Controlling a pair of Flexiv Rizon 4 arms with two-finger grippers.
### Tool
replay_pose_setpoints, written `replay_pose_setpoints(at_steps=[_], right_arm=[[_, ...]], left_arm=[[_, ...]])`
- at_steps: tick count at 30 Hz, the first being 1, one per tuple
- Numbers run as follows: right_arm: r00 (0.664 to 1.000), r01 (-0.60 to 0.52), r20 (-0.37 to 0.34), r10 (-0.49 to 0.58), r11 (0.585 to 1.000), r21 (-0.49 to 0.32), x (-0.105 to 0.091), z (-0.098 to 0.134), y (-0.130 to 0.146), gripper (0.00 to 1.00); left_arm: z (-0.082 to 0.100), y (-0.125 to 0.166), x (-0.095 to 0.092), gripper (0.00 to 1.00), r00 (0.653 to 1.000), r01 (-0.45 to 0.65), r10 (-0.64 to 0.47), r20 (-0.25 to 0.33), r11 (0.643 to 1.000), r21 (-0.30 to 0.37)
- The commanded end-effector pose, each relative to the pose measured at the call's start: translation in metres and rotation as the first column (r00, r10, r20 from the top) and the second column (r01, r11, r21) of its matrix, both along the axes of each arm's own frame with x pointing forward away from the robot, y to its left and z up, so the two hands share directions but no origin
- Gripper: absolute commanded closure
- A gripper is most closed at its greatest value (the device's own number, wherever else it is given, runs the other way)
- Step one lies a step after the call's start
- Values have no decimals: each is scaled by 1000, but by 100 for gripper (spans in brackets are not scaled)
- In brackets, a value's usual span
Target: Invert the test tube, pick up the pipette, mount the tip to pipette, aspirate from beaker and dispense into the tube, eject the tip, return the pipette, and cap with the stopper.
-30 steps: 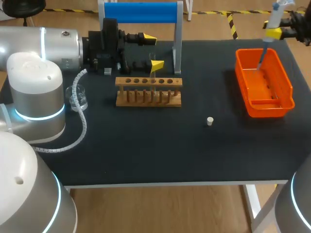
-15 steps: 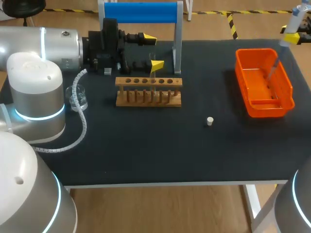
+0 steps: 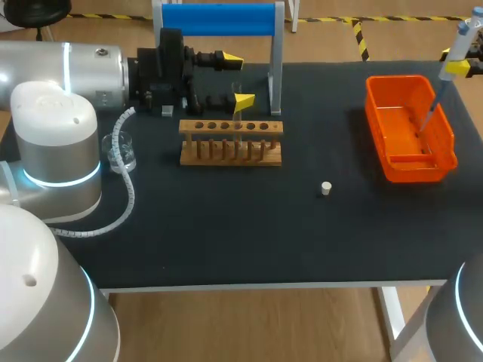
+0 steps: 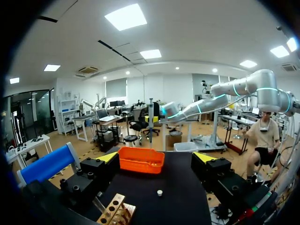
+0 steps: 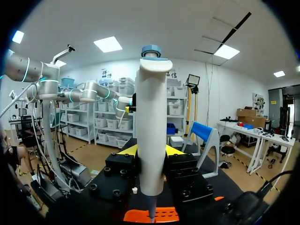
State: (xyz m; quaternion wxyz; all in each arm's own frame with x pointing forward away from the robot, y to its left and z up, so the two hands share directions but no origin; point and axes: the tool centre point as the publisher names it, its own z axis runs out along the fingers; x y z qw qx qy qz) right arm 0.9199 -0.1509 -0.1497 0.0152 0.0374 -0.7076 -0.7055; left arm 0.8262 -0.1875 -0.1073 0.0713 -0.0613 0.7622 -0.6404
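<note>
The right fingers (image 3: pixel 455 65) are clenched on the white pipette with the blue cap (image 5: pixel 151 117). They hold it upright above the orange plastic tub (image 3: pixel 392 162), so its thin tip (image 3: pixel 429 121) hangs over the tub's inside. I judge this to be the eject step, with the tub there to catch the tip. Well left of the tub, the left fingers (image 3: pixel 236 78) stand spread wide, grasping nothing, high above the table, probably parked there. The small white stopper (image 3: pixel 326 188) lies on the dark surface (image 3: pixel 226 226) left of the tub, ready for capping, which is not yet done.
</note>
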Motion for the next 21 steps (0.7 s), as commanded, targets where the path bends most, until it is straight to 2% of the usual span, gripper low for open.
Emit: replay_pose_setpoints(at_steps=[1, 12, 21], right_arm=[[999, -39, 5, 38, 999, 11, 6, -8, -6, 100], [996, -70, 64, 69, 997, 19, 12, -14, -10, 100], [994, -87, 61, 86, 996, 7, 15, -16, -11, 100]], left_arm=[[-1, 0, 0, 0, 1000, -1, 1, 2, 1000, -3], [-1, 0, 0, 0, 1000, -1, 1, 2, 1000, -3], [-1, 0, 0, 0, 1000, -1, 1, 2, 1000, -3]])
